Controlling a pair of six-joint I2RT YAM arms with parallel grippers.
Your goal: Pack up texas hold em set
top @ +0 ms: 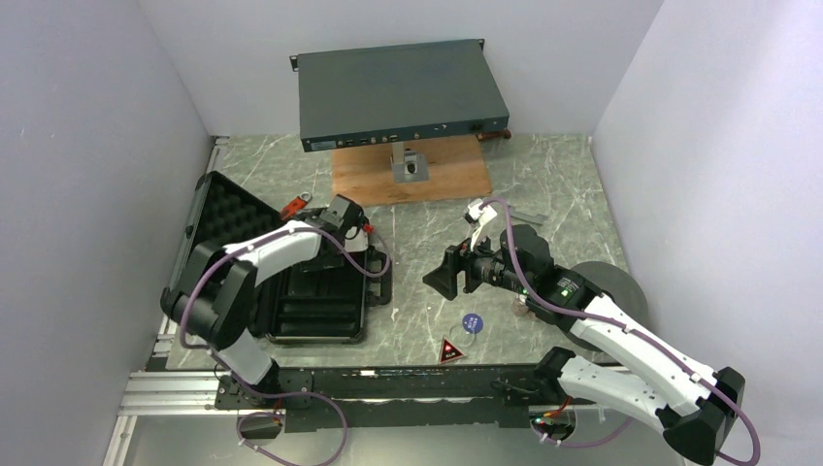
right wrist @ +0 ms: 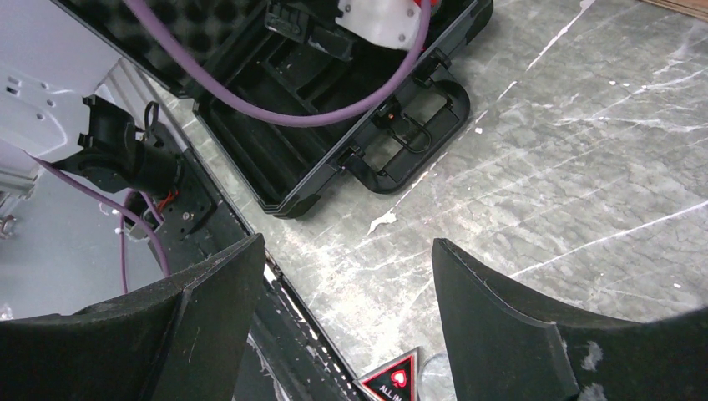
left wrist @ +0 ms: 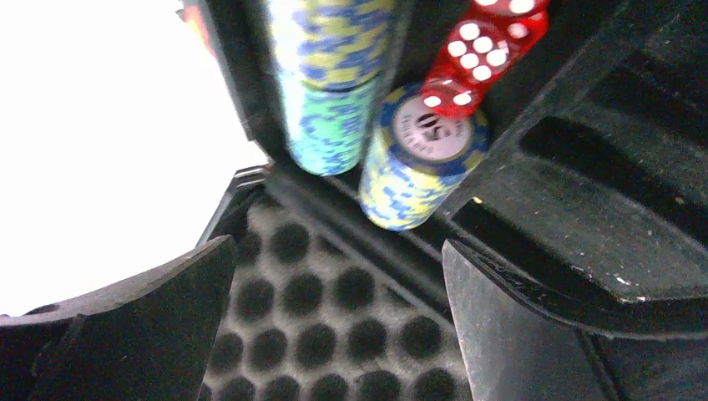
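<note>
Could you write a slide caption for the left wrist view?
Open left gripper facing egg-crate foam, with chip stacks and red dice in the black case.

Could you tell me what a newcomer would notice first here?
The open black case on the left, with chip stacks and red dice inside. A big grey rack unit sits at the back; a blue disc and red triangle marker lie near the front.

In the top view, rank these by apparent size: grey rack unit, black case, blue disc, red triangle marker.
1. grey rack unit
2. black case
3. blue disc and red triangle marker: too alike to rank.
</note>
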